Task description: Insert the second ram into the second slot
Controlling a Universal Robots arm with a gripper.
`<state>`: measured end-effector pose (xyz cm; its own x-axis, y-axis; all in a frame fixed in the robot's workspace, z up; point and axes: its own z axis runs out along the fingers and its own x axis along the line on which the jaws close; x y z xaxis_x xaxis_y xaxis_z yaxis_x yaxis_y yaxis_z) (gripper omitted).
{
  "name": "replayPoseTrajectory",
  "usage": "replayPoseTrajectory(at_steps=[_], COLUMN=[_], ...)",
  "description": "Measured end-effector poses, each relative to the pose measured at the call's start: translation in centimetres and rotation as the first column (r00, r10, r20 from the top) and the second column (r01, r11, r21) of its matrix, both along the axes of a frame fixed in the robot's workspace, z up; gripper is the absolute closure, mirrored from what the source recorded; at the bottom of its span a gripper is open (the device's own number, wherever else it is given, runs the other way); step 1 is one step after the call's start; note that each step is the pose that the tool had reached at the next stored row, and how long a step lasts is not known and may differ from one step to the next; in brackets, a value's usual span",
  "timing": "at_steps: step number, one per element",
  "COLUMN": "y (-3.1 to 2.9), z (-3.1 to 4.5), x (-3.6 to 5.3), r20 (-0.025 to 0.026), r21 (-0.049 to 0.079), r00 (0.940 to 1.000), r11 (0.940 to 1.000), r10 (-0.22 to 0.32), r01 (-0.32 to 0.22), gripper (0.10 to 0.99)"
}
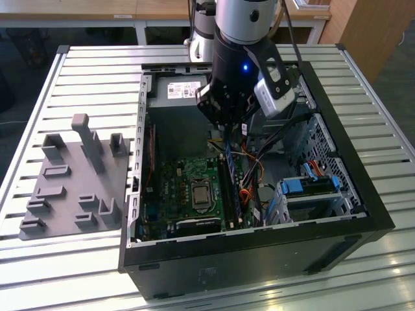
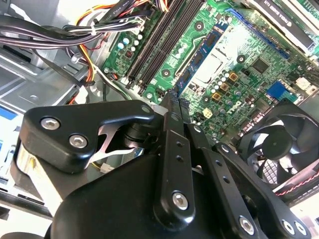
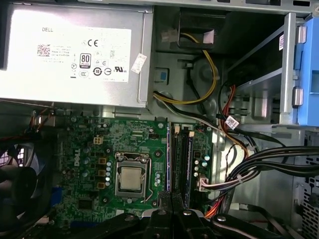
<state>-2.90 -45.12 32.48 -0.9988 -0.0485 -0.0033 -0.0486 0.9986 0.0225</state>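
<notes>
Status of work: the gripper [image 1: 222,131] hangs inside the open computer case [image 1: 259,253], over the memory slots [image 3: 182,164] beside the processor socket [image 3: 132,179]. The jaws are together. In both wrist views the fingertips [image 2: 172,119] are closed on the end of the blue memory stick, so the gripper carries it.

The second ram [image 2: 202,56] is taken to be the blue stick held on edge above the board. One end of it lies between the fingertips.

Judgement: the stick is still in the grip above the slots, so the placing is not done. It has yet to be pressed fully home, with the end clips latched. Which slot counts as the second is not determinable.

View comparison:
- The second wrist view shows the stick's blue face with its darker chips, and a cooling fan [image 2: 279,144].
- The first wrist view looks straight down. It gives the slots as dark lines running out from beneath the fingertips, and the power supply [image 3: 75,55] beyond the board.
- The exterior view adds the arm's stance above the case and a grey fixture [image 1: 71,181] at the exterior view's left, outside the case
</notes>
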Motion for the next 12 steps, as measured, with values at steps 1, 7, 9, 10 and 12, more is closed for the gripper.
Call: replayPoseTrajectory(at_steps=[1,7,9,10,12], y=[0.00,-0.02,-0.02,-0.02,-0.02], z=[-0.05,-0.32,-0.40,-0.44,-0.51], x=[0.00,0.00,0.00,0.00,0.00], r20=[0.0000,0.0000,0.0000,0.0000,0.0000], r21=[0.000,0.000,0.000,0.000,0.000], r00=[1.0000,1.0000,1.0000,1.0000,1.0000], r11=[1.0000,1.0000,1.0000,1.0000,1.0000], r10=[0.000,0.000,0.000,0.000,0.000], r01=[0.000,0.000,0.000,0.000,0.000], gripper=[0.973,0.973,0.973,0.973,0.973])
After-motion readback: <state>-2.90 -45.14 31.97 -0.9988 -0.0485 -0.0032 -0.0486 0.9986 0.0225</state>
